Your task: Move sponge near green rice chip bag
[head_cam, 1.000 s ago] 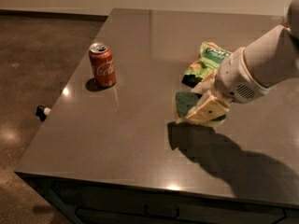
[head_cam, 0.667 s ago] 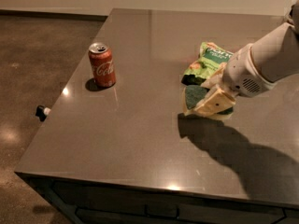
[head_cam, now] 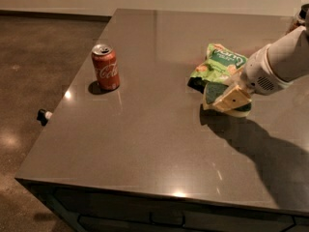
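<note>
The sponge [head_cam: 213, 93], dark green on top with pale foam below, is held in my gripper [head_cam: 228, 101] just right of the table's middle. It sits at or barely above the tabletop, right against the near edge of the green rice chip bag [head_cam: 220, 62]. The bag lies crumpled on the table just behind the sponge. My gripper's beige fingers [head_cam: 232, 98] are shut on the sponge, and the white arm reaches in from the right edge. The fingers hide part of the sponge.
A red cola can [head_cam: 105, 66] stands upright on the left part of the dark table [head_cam: 145, 144]. A small black and white object [head_cam: 43, 115] lies on the floor left of the table. The table's front edge runs along the bottom.
My gripper has carried the sponge to the right and back, closer to the chip bag, and lower toward the tabletop. The can and the bag have not moved.
</note>
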Motion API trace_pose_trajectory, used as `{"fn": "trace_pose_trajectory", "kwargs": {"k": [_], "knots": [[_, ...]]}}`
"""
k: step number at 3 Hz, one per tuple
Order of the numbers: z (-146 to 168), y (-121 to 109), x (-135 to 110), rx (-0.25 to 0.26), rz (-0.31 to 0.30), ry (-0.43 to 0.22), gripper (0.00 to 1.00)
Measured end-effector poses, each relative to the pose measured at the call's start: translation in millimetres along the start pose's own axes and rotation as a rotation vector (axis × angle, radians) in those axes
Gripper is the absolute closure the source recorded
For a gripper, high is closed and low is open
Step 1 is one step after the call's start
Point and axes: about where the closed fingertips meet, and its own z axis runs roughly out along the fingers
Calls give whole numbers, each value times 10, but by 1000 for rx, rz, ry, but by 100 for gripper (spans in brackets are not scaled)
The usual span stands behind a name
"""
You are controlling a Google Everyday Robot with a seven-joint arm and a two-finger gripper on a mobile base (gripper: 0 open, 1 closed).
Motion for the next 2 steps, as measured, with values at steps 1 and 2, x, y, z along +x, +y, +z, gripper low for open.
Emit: {"fn": "trace_pose_trajectory", "kwargs": {"k": [1, 2], "knots": [[-3, -204, 143, 35, 40, 17, 62], [-66, -331, 261, 57, 67, 32, 38]]}}
